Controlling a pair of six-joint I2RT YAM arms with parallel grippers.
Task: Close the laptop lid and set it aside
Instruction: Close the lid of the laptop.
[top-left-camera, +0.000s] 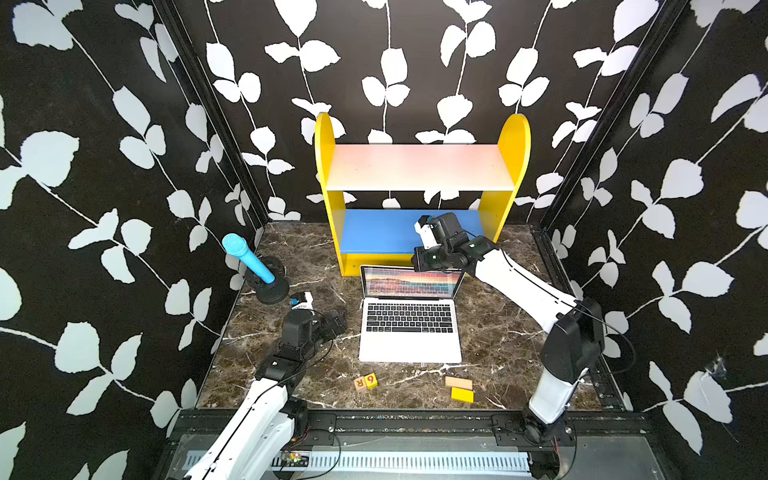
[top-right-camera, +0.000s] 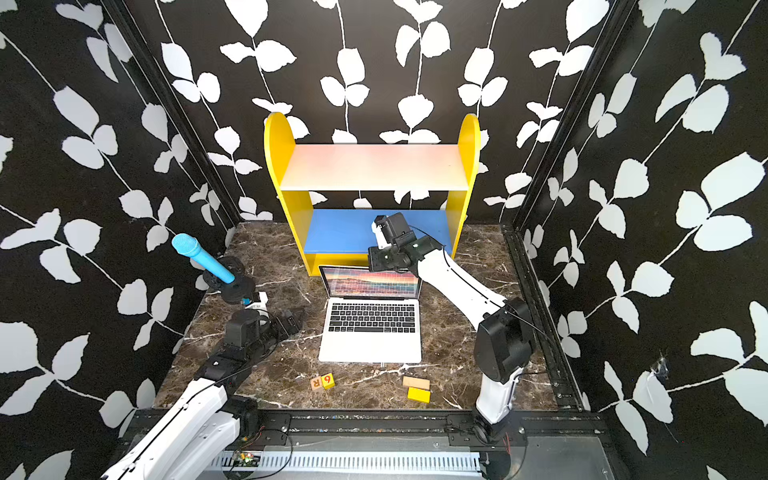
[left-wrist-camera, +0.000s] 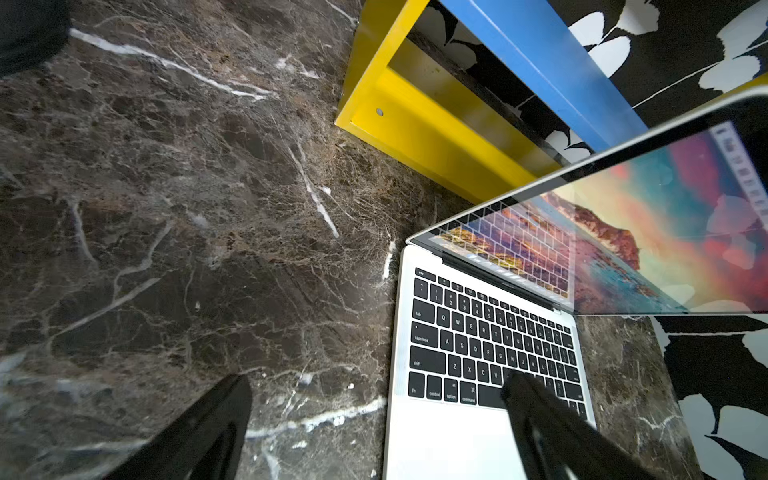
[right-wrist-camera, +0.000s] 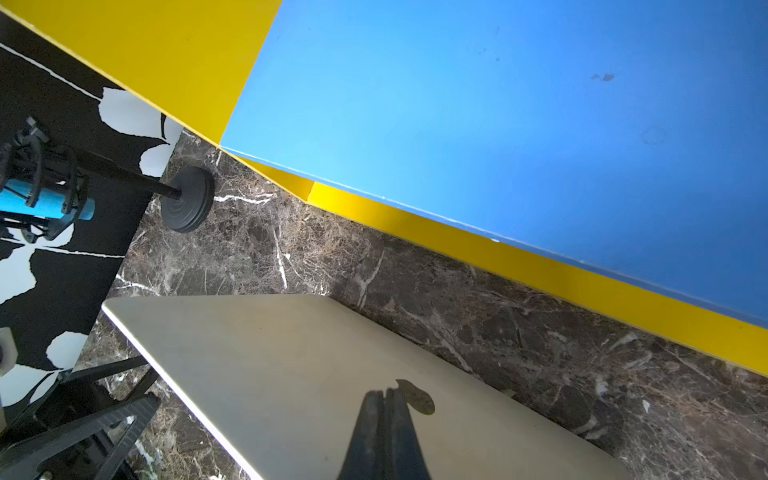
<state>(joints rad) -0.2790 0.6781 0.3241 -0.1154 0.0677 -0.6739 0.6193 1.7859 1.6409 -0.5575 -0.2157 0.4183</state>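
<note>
The silver laptop (top-left-camera: 409, 347) lies open mid-table in both top views, its black keys facing up. Its laptop lid (top-left-camera: 411, 282) stands raised and the screen shows a pink-blue wallpaper. My right gripper (right-wrist-camera: 384, 392) is shut, with its tips on the lid's silver outer shell (right-wrist-camera: 291, 365) next to the dark apple logo (right-wrist-camera: 419, 401). In a top view it sits behind the lid's top edge (top-right-camera: 376, 262). My left gripper (left-wrist-camera: 376, 386) is open and low, just left of the laptop (left-wrist-camera: 436, 440). Both fingers hang left of the laptop and nothing is between the fingers.
A yellow shelf unit with a blue lower board (top-left-camera: 374, 232) stands right behind the laptop. A blue microphone on a black stand (top-left-camera: 249, 259) is at the back left. Small letter blocks (top-left-camera: 365, 381) and a yellow block (top-left-camera: 462, 395) lie near the front edge.
</note>
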